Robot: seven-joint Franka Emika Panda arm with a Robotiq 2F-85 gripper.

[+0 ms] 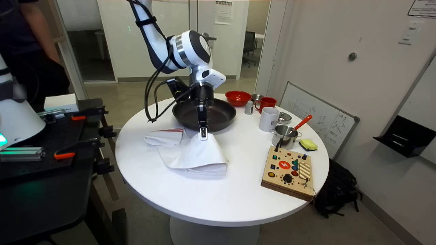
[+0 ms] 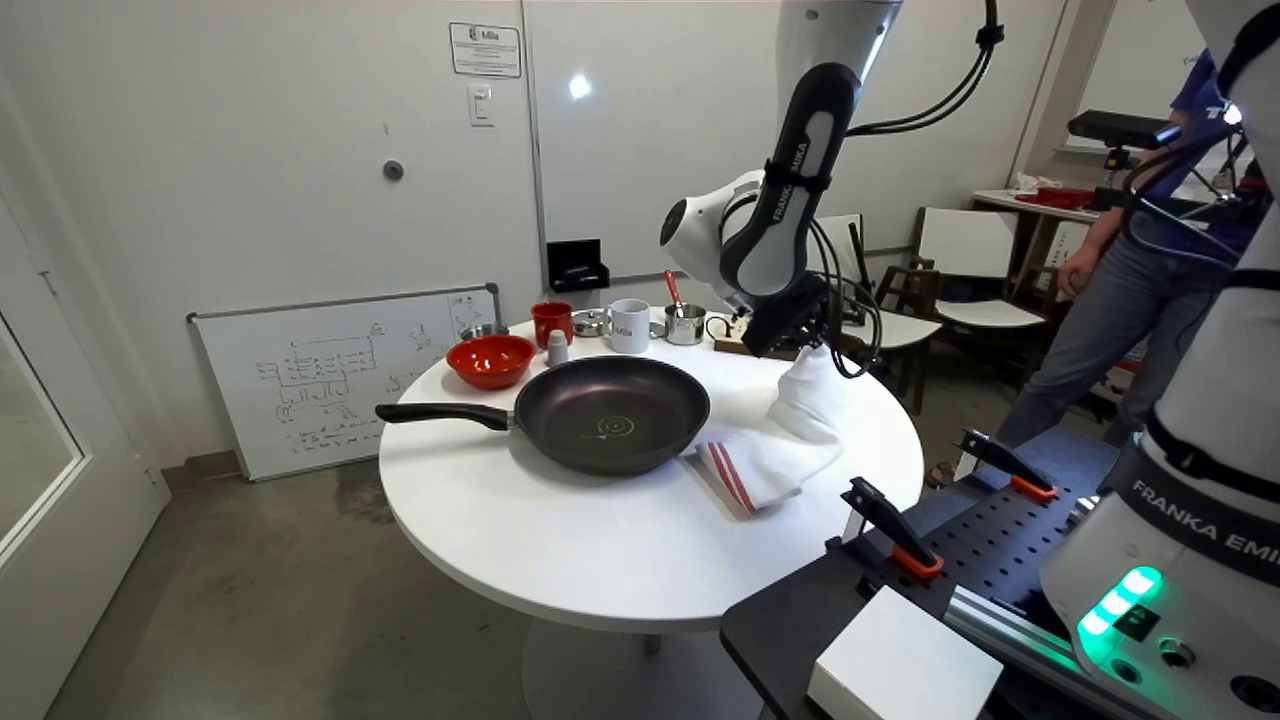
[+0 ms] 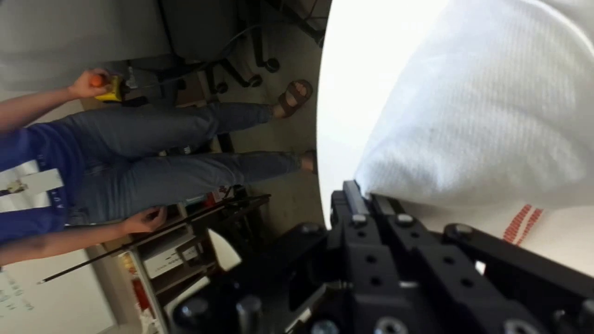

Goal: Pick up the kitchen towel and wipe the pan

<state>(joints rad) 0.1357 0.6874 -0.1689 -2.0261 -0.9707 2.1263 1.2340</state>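
I'm pinching the white red-striped cloth towel [image 1: 192, 153] in my black two-fingered gripper [image 1: 203, 134], beside the round black pan [image 2: 612, 412].

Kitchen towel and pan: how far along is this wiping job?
Done: the tool is shut on the kitchen towel. In hand, probably: the lift; the pinched part peaks up while the striped end lies on the table. Left, seemingly: bringing it over and wiping the pan, whose interior shows no cloth.
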